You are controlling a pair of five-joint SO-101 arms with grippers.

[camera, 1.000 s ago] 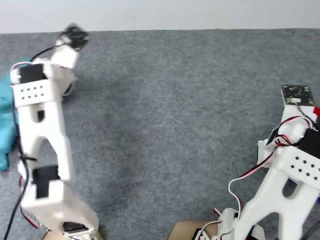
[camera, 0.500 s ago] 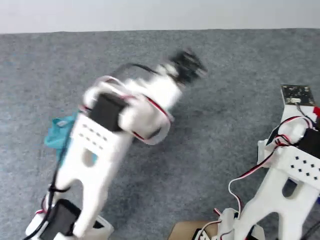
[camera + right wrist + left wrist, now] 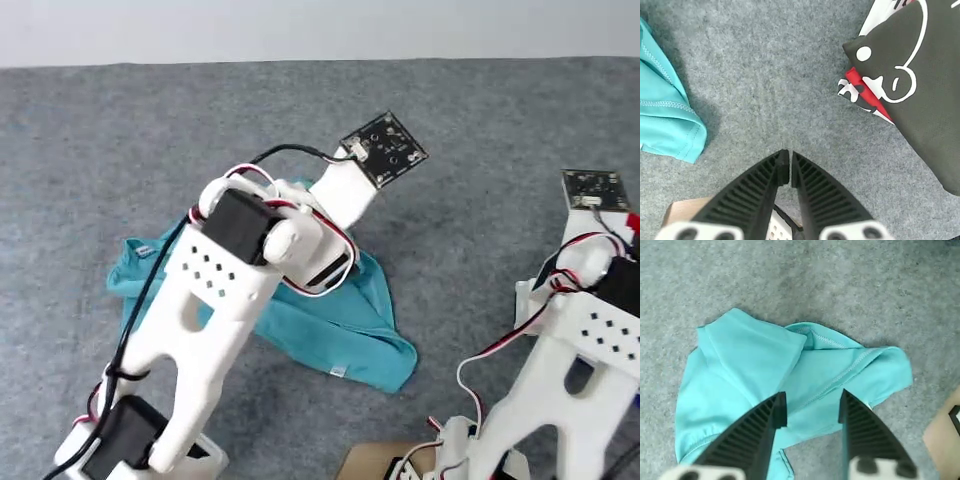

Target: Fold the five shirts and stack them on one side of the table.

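- I find the teal shirt [image 3: 350,325] crumpled mid-table, unfolded, within both arms' reach.
- Dark printed shirt [image 3: 910,90] lies right, likely the stacking side.
- Left gripper [image 3: 810,407] hovers over the teal shirt, jaws apart, empty.
- Right gripper [image 3: 790,162] pinched together, idle.

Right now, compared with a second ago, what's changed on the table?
The left arm swung from the left edge of the grey mat toward the middle. The teal shirt came with it and now lies crumpled at the centre. The left tool is open above the shirt, so it appears released. The right arm kept its place, the right tool shut over the mat.
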